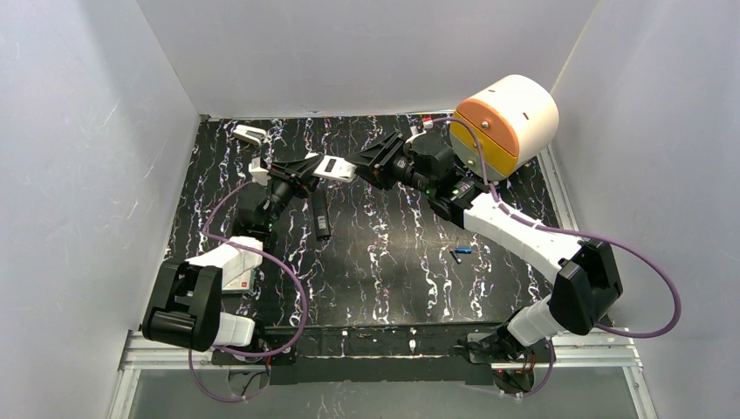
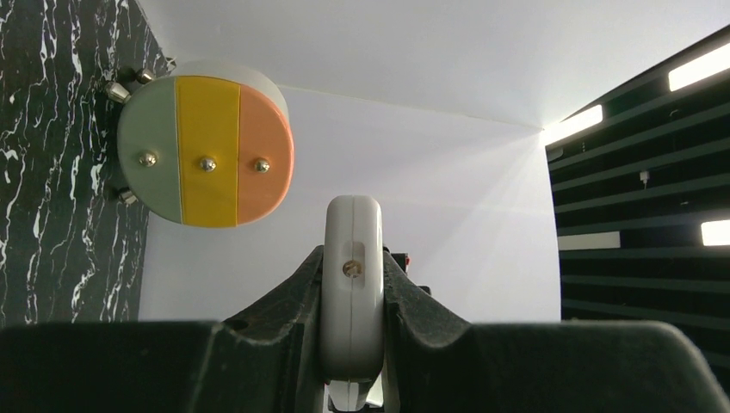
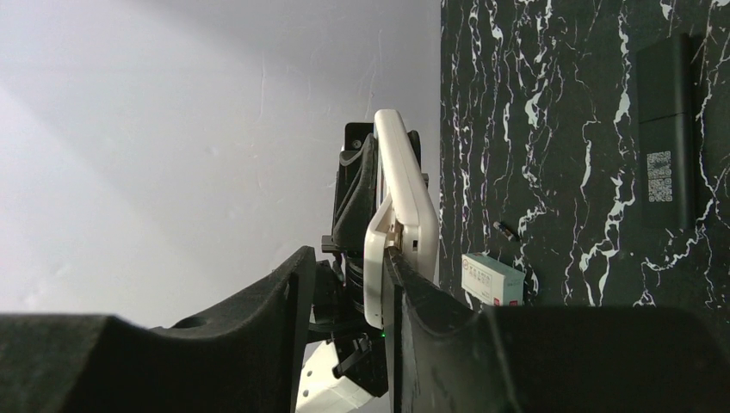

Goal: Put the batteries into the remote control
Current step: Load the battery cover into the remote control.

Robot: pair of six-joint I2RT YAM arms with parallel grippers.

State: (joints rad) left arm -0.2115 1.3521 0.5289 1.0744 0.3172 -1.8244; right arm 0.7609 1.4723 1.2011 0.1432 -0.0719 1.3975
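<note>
My left gripper (image 1: 307, 168) is shut on a white remote control (image 1: 335, 168) and holds it in the air above the table's back half; in the left wrist view the gripper (image 2: 352, 274) pinches the remote (image 2: 351, 232) edge-on. My right gripper (image 1: 365, 166) is open at the remote's other end. In the right wrist view (image 3: 346, 268) one fingertip (image 3: 398, 262) sits in the gap at the remote's (image 3: 400, 185) back cover, and the other finger stands apart. Two batteries (image 1: 460, 253), blue and black, lie on the table. Another small cell (image 3: 505, 231) lies near a white box.
A black remote (image 1: 321, 215) lies on the marble-patterned table (image 1: 384, 262) below the held one. A round drum with an orange and yellow face (image 1: 506, 118) stands at the back right. A white piece (image 1: 250, 133) lies back left. A small white box (image 1: 239, 280) lies by the left arm.
</note>
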